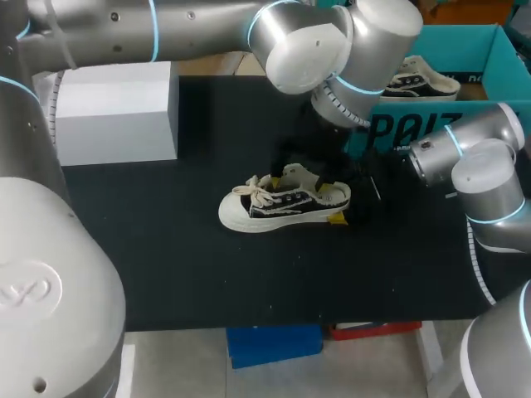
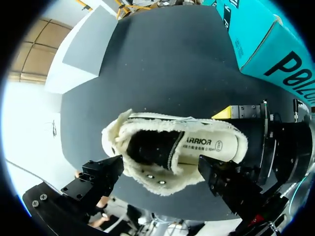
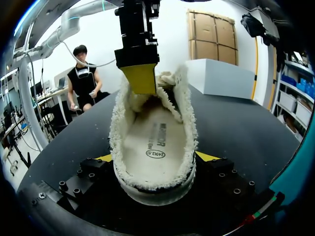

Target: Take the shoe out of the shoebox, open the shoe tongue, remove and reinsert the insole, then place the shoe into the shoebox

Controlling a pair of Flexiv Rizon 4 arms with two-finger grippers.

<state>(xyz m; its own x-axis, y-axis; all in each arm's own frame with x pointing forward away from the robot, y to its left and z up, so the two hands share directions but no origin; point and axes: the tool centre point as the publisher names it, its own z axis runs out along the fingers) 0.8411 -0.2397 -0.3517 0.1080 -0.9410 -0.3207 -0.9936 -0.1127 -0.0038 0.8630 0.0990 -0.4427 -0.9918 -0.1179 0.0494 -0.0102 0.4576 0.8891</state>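
Found the shoe out of the shoebox, standing on its sole near the middle of the black table, toe toward the left side, heel toward the right. Noted white laces over the front and a fleece collar around the opening. Confirmed the insole lying flat inside. Recorded the right gripper pinching the heel, one yellow-tipped finger pressed to each side. Recorded the left gripper above the shoe's opening, fingers spread wide, one toward the tongue and one toward the heel; could not establish contact with the fleece. Observed from the right wrist one yellow pad of the left gripper just beside the tongue. Logged the teal shoebox open at the far right, behind the shoe and apart from it, holding a second shoe. Logged a white box at the far left, well apart from the shoe
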